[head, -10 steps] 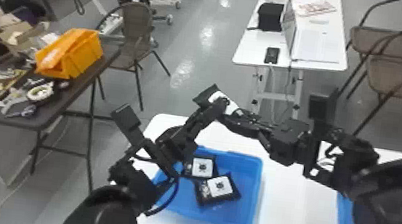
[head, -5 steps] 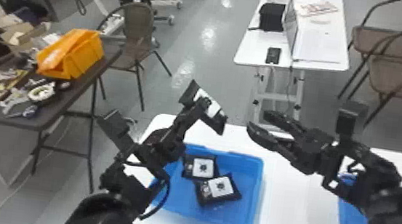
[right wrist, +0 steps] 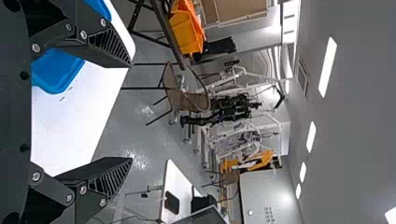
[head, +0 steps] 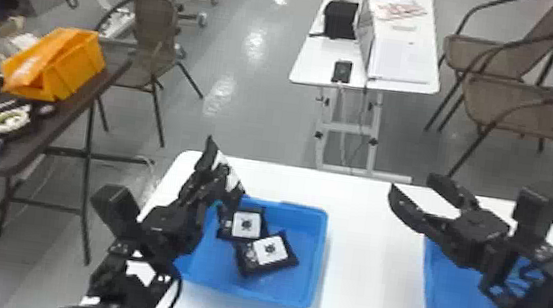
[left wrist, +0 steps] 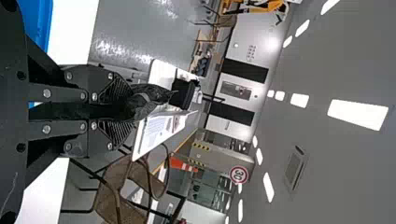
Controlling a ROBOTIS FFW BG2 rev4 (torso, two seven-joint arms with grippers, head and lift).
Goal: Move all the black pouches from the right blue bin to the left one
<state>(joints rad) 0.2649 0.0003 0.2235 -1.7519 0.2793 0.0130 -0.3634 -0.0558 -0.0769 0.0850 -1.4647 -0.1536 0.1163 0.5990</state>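
Observation:
My left gripper [head: 219, 179] is over the far left corner of the left blue bin [head: 318, 257], shut on a black pouch [head: 232, 176] with a white label. In the left wrist view the left gripper [left wrist: 122, 105] pinches the dark, crumpled pouch [left wrist: 142, 100]. Inside that bin lie a black pouch [head: 246, 224] and, overlapping its corner, another black pouch [head: 271, 250]. My right gripper [head: 412, 183] stands open near the far left corner of the right blue bin [head: 454, 299], which the arm partly covers. Nothing is between the right gripper's [right wrist: 130, 113] fingers in its wrist view.
Both bins stand on a white table [head: 368, 258], with a bare strip between them. Beyond it are another white table [head: 403, 56], brown chairs [head: 503, 106] and, at the left, a dark table [head: 69, 110] with an orange bin [head: 74, 66].
The right gripper has let go of the pouch beside the left gripper, opened, and drawn back to the right. The left gripper has lowered toward the left bin with the pouch.

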